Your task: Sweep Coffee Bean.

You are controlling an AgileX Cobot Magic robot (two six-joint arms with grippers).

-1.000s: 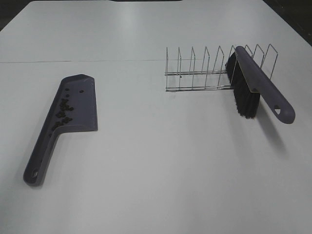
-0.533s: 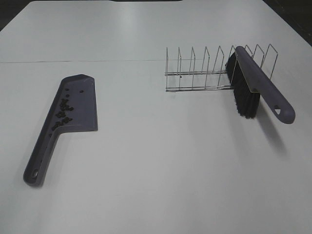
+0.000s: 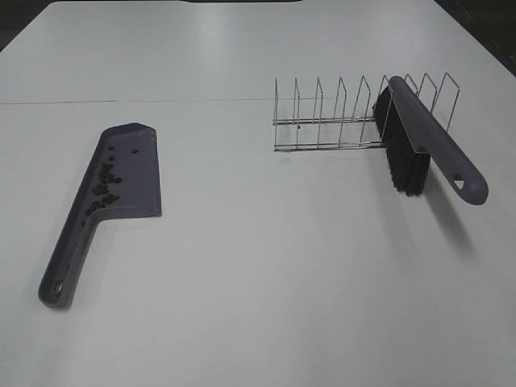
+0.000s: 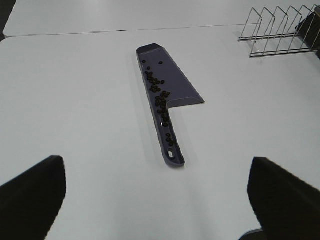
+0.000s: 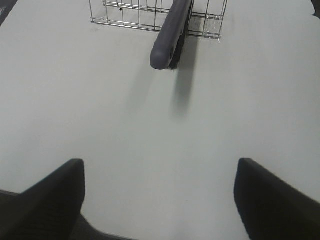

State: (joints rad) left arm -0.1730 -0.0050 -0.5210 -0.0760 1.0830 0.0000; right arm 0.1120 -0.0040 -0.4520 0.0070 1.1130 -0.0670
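Note:
A purple dustpan [image 3: 121, 177] lies flat on the left of the white table, handle toward the front; it also shows in the left wrist view [image 4: 172, 85]. Several coffee beans [image 3: 103, 187] lie along its inner wall and handle, also seen in the left wrist view [image 4: 160, 97]. A purple brush [image 3: 427, 141] with black bristles [image 3: 403, 165] rests tilted in a wire rack [image 3: 339, 121]; its handle shows in the right wrist view [image 5: 170, 32]. My left gripper [image 4: 157, 200] is open, well back from the dustpan handle. My right gripper [image 5: 160, 200] is open, back from the brush. Neither gripper shows in the exterior view.
The wire rack [image 5: 150, 12] stands at the back right of the table [image 3: 266, 266], with one stray dark speck under it. A seam [image 3: 121, 101] runs across the table behind the dustpan.

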